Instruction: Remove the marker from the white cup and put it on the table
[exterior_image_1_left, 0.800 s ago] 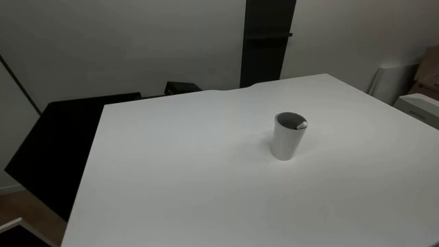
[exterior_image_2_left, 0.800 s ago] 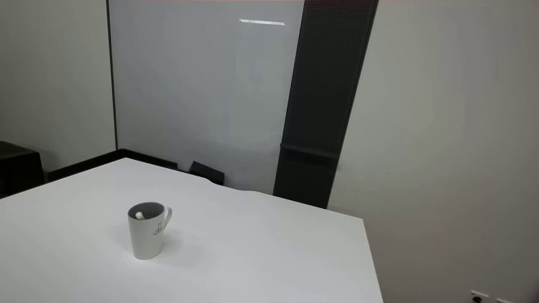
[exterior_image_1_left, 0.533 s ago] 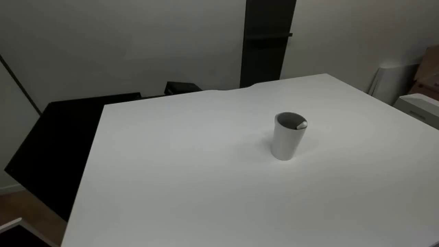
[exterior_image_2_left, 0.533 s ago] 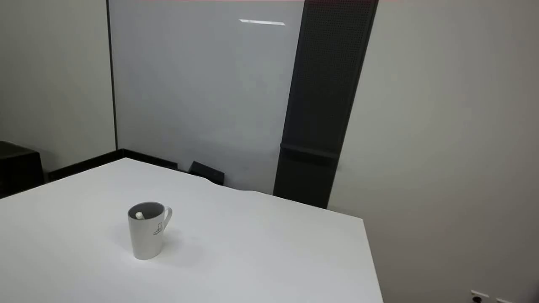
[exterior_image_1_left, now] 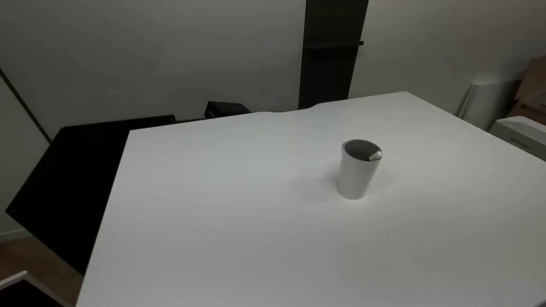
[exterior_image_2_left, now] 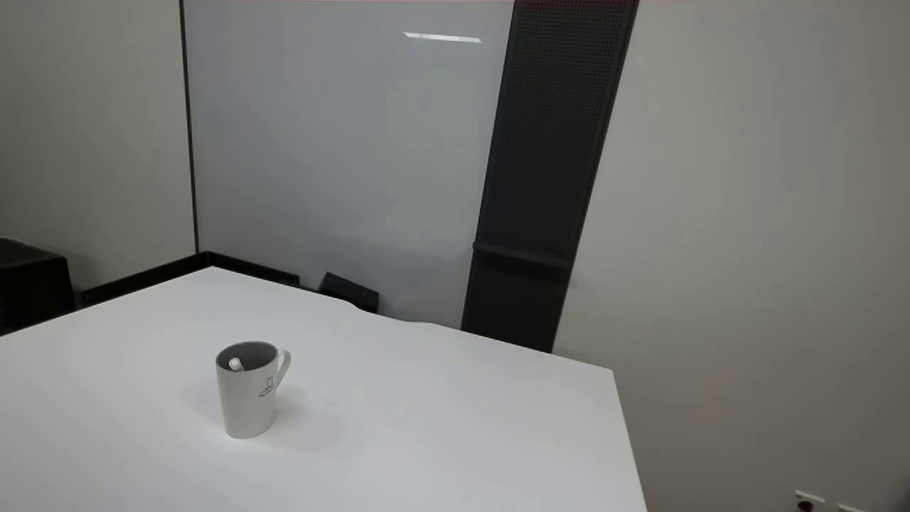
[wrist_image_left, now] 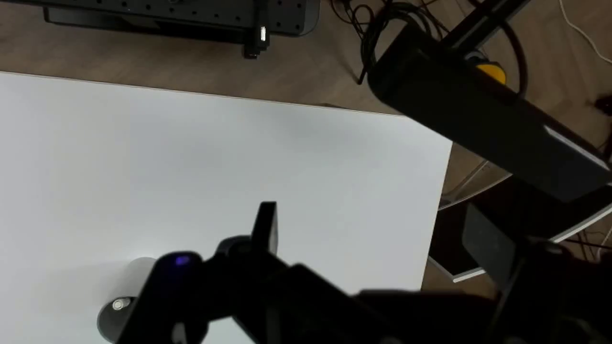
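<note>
The marker (exterior_image_2_left: 236, 364), a slim stick with a rounded whitish end, sits tilted inside a tapered white cup (exterior_image_2_left: 246, 405) with a grey interior; from here I make out only that end beside the rim, the rest being hidden by the cup's wall. The cup rests upright on the broad, flat white worktop (exterior_image_1_left: 213, 192) in both exterior views, and in an exterior view its curved white handle (exterior_image_2_left: 286, 365) and a small dark line drawing (exterior_image_2_left: 267, 387) show on its side. In the wrist view the black two-fingered pincer (wrist_image_left: 370, 224) is spread wide, its fingers (wrist_image_left: 264, 228) well apart with the white of the worktop visible between them, while its dark body hides part of the cup from sight. Beyond the worktop a tall black panel (exterior_image_2_left: 551, 142) stands out against the pale wall (exterior_image_2_left: 746, 178), and a small black box (exterior_image_2_left: 348, 290) shows just past the wavy far edge. Black cables (wrist_image_left: 369, 48) loop over the brown floor (wrist_image_left: 215, 67), and a white, boxy drawer-like unit (exterior_image_1_left: 524, 134) stands near a side edge of the worktop.
</note>
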You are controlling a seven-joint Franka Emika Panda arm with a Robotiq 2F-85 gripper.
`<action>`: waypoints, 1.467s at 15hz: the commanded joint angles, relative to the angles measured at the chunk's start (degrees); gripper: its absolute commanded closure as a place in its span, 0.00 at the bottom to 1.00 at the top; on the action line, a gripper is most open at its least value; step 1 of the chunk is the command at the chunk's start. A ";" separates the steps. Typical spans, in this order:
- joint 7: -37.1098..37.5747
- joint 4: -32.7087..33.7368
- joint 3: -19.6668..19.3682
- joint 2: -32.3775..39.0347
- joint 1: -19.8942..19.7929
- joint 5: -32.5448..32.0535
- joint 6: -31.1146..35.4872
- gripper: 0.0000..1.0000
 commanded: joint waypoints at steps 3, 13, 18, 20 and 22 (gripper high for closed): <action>-0.38 0.18 0.67 -0.06 -0.95 0.39 -0.34 0.00; -13.51 -8.07 -3.05 -2.02 -7.20 -20.84 12.50 0.00; -24.15 -10.35 -8.05 -0.12 -8.49 -29.68 28.21 0.00; -28.57 -10.06 -10.36 0.71 -8.54 -31.77 34.01 0.00; -33.43 -9.45 -12.89 1.78 -7.81 -32.20 38.61 0.00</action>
